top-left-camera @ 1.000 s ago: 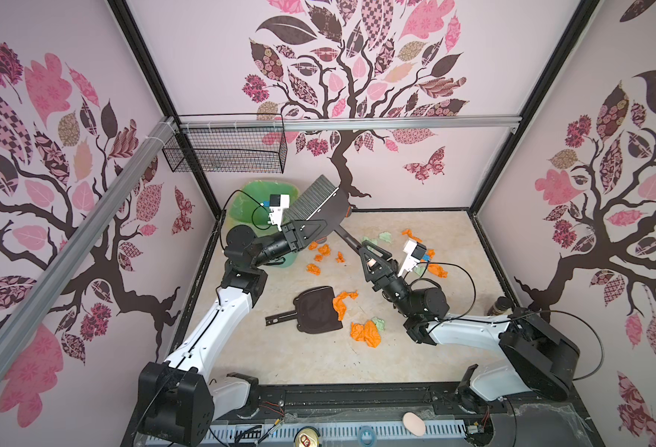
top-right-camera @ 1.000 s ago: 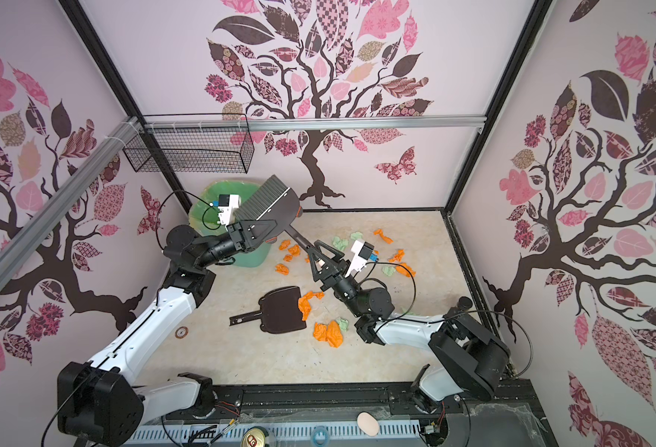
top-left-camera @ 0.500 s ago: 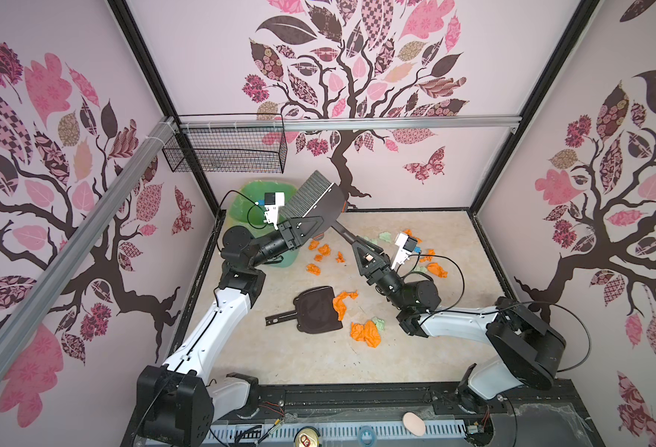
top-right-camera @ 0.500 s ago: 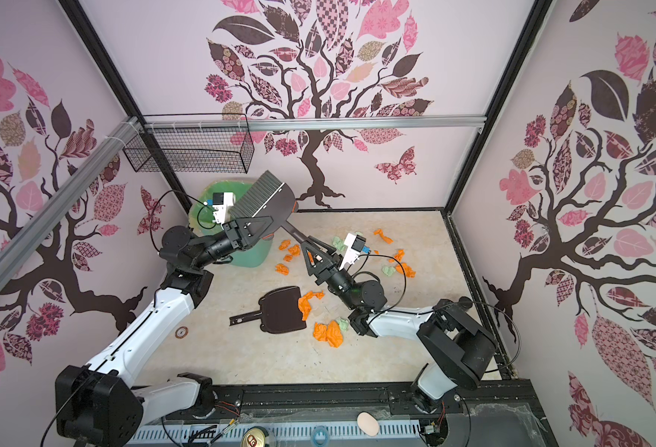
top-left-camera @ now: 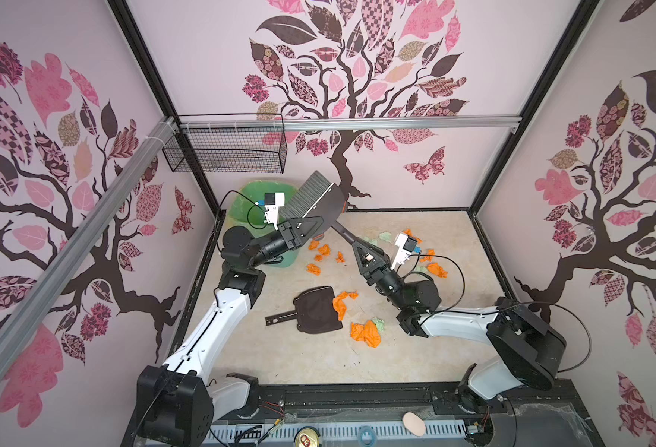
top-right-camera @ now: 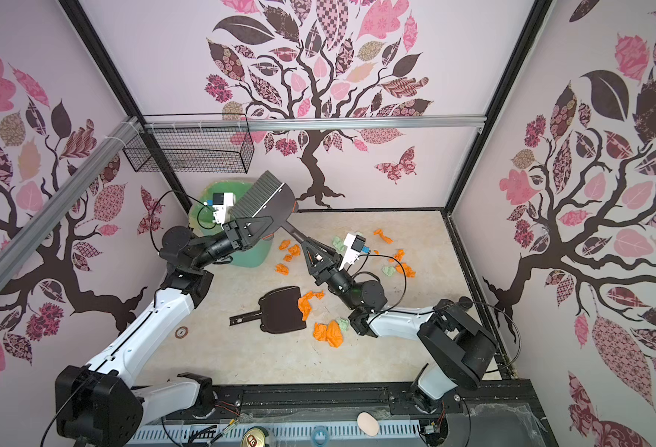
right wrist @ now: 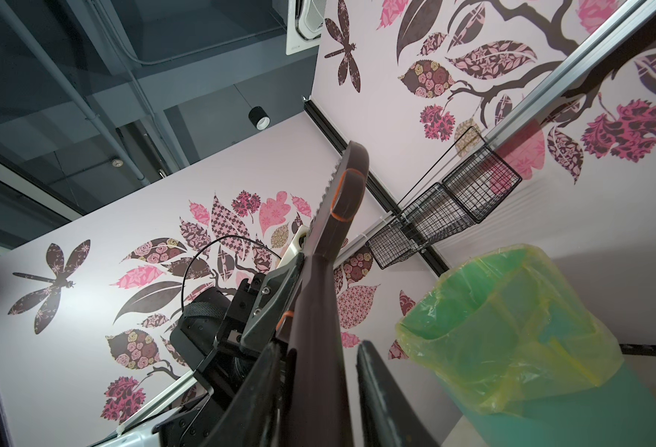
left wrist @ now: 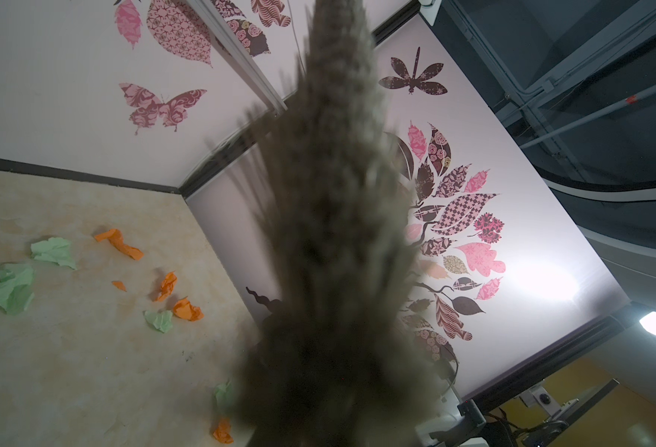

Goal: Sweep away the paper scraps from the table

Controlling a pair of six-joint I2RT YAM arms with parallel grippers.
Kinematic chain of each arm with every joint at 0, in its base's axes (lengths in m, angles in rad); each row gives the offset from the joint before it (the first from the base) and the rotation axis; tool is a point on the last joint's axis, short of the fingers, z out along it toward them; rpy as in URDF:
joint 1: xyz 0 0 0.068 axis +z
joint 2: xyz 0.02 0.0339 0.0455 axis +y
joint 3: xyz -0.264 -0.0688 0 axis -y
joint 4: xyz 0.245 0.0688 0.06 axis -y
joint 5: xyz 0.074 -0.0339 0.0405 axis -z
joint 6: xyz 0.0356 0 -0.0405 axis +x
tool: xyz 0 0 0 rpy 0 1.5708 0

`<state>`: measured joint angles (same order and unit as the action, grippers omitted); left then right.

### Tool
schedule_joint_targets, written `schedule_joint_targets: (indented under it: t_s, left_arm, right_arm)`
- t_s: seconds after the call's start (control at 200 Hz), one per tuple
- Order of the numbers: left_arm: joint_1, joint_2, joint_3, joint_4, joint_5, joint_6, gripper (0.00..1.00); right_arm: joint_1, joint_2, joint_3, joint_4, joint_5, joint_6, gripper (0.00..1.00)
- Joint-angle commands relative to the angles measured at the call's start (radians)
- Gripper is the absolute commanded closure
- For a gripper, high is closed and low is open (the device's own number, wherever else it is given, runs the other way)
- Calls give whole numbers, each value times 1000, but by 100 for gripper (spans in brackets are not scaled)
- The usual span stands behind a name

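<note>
Left of the left tool (top-left-camera: 311, 227) stands the green-lined bin (top-left-camera: 247, 205). That tool is pressed together on the base of the brush (top-left-camera: 315, 193) and holds it aloft, bristles tilted up near the bin; blurred bristles fill its wrist view. From there the handle (top-left-camera: 342, 232) slants down to the right tool (top-left-camera: 351, 243). Its fingers (right wrist: 380, 398) straddle the handle's end: one lies against it and a thin gap shows at the other, so whether it clamps cannot be told. Scraps (top-left-camera: 365, 333) lie on the surface (top-left-camera: 318, 365) between and below both tools: small orange ones under the handle, one at the lip of the dustpan (top-left-camera: 315, 314), and an orange-and-green heap beside it. More lie right of the right tool.
</note>
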<state>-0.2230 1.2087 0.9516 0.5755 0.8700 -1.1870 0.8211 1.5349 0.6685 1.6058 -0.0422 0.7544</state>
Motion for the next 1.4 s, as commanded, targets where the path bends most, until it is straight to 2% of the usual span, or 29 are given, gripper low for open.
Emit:
schedule_joint_targets:
  t_s: [0.0, 0.125, 0.255, 0.335, 0.37, 0.455, 0.59, 0.62, 0.645, 0.76, 0.85, 0.985, 1.145, 1.395]
  left_arm:
    - [-12, -23, -34, 9, 50, 36, 100]
    - [-15, -21, -34, -6, 57, 58, 100]
    - [-21, -23, -37, -39, 58, 91, 100]
    - [-23, -19, -37, -53, 64, 111, 100]
    - [-23, -21, -35, -61, 66, 119, 95]
    - [-28, -22, -40, -83, 67, 145, 93]
    - [-44, -21, -44, -91, 60, 161, 93]
    - [-48, -19, -44, -92, 60, 161, 97]
    - [-52, -16, -41, -92, 58, 161, 100]
    - [-64, -12, -37, -97, 52, 156, 100]
    - [-70, -13, -35, -100, 48, 153, 100]
    - [-70, -14, -29, -100, 43, 146, 100]
    - [-68, -17, -27, -95, 35, 135, 100]
    - [-55, -14, -26, -43, 26, 82, 100]
  right_arm:
    - [-5, -41, 26, 126, -12, -13, 68]
    - [-4, -70, 5, 125, -13, -18, 76]
    - [-4, -112, -31, 119, -8, -23, 77]
    - [-4, -149, -42, 57, -11, -26, 79]
    - [-4, -169, -45, -3, -16, -32, 80]
    - [-5, -216, -69, -72, -16, -56, 81]
    - [-4, -282, -129, -70, 16, -89, 82]
    - [-4, -293, -133, -73, 16, -94, 80]
    - [-4, -301, -135, -71, 17, -98, 74]
    - [-6, -302, -143, -14, 38, -94, 55]
    - [-5, -282, -140, 67, 59, -92, 52]
    - [-4, -242, -107, 97, 71, -80, 48]
    - [-5, -182, -87, 126, 44, -31, 32]
    - [3, -142, -106, 126, 44, 6, 29]
